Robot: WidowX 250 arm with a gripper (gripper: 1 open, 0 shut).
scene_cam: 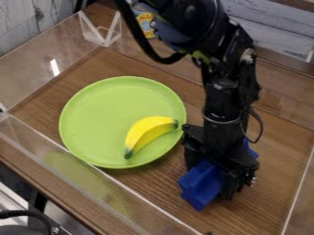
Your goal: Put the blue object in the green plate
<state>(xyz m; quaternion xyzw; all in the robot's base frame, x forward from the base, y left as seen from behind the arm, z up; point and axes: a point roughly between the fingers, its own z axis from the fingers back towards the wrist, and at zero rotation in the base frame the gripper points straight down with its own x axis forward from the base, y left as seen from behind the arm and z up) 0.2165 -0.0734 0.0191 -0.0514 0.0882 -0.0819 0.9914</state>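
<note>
On green plate (105, 115): banana (149, 135); blue object (204, 187) outside.

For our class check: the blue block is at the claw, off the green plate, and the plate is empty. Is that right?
Not quite. The plate is not empty: a banana lies on it, as the camera view shows. The rest stands: the blue block is at the claw, off the plate.

A yellow banana (150, 134) lies just left of the hand, curved, its lower tip toward the near edge. The wooden surface (110, 64) stretches away behind and to the left. Clear walls (31, 57) enclose it, and a clear triangular stand (103, 29) sits in the far corner, well away from the hand.
</note>
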